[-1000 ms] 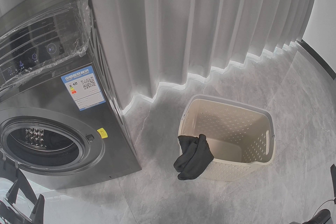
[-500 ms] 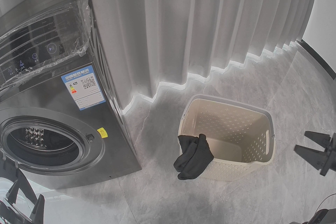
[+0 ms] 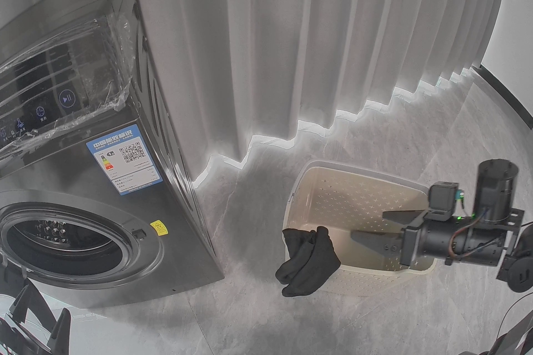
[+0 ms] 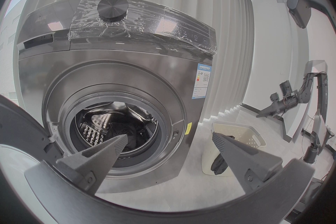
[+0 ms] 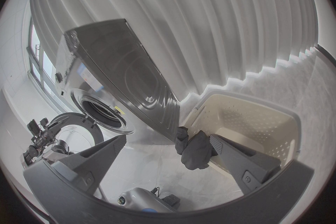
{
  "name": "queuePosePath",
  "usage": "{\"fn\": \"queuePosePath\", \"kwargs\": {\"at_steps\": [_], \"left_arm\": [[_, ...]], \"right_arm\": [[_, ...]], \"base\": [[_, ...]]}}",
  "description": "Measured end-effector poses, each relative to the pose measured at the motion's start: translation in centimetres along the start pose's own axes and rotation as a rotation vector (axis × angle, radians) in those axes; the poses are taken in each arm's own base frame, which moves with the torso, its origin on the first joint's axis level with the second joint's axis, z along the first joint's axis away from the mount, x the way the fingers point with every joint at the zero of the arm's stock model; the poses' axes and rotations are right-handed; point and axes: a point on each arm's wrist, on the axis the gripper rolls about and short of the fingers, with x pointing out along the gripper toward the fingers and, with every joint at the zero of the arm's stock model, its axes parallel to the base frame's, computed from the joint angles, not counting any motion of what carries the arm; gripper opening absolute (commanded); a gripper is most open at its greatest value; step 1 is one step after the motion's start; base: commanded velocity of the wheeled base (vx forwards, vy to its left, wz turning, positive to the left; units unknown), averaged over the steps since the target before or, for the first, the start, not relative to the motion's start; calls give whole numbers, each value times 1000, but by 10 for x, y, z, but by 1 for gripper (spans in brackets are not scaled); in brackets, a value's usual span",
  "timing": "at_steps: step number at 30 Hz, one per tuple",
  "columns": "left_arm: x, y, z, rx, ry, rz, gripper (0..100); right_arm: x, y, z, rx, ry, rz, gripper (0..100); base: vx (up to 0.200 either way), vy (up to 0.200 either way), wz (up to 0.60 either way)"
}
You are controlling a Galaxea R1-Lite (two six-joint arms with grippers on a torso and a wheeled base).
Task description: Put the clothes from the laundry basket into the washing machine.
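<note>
1. Washer [image 3: 111, 195] stands just left of the basket, its mouth open and facing us, ready for loading.
2. Basket [image 3: 355, 198] sits on the floor [image 3: 250, 306] with its open top clear for a reach from above.
3. Right gripper [image 3: 369, 227] hangs over the basket's right side. Its jaws are spread wide and empty, pointing toward the cloth, so we judge a pick comes next.
4. Left gripper [image 4: 168, 138] sits well left of the basket, before the washer's mouth, with its jaws apart and nothing held.
5. Black cloth [image 3: 308, 262] drapes over the basket's near left rim, partly outside, which offers us an easy pinch.
</note>
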Motion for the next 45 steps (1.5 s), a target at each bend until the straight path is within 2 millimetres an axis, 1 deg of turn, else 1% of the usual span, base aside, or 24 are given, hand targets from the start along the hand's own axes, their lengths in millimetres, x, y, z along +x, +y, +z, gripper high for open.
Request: {"fn": "queuePosePath", "kwargs": {"at_steps": [4, 7, 12, 17, 28, 34, 35, 40, 45], "left_arm": [[0, 0, 0, -1, 0, 0, 100], [0, 0, 0, -1, 0, 0, 100], [0, 0, 0, -1, 0, 0, 100], [0, 0, 0, -2, 0, 0, 100], [0, 0, 0, -2, 0, 0, 100], [0, 0, 0, -2, 0, 1, 100], [0, 0, 0, -2, 0, 0, 100], [0, 0, 0, -2, 0, 0, 100], [0, 0, 0, -2, 0, 0, 100]], "right_arm": [[34, -2, -13, 8, 39, -3, 100], [55, -5, -22, 12, 52, -17, 100], [86, -10, -36, 28, 66, -48, 100], [112, -16, -49, 47, 94, -76, 100], [155, -17, -62, 84, 94, -87, 100], [169, -17, -70, 89, 94, -83, 100], [170, -17, -72, 89, 96, -88, 0], [172, -18, -77, 87, 103, -105, 0], [170, -18, -79, 85, 113, -110, 0]], "base": [[0, 0, 0], [0, 0, 0], [0, 0, 0], [0, 0, 0], [0, 0, 0], [0, 0, 0], [0, 0, 0], [0, 0, 0], [0, 0, 0]]}}
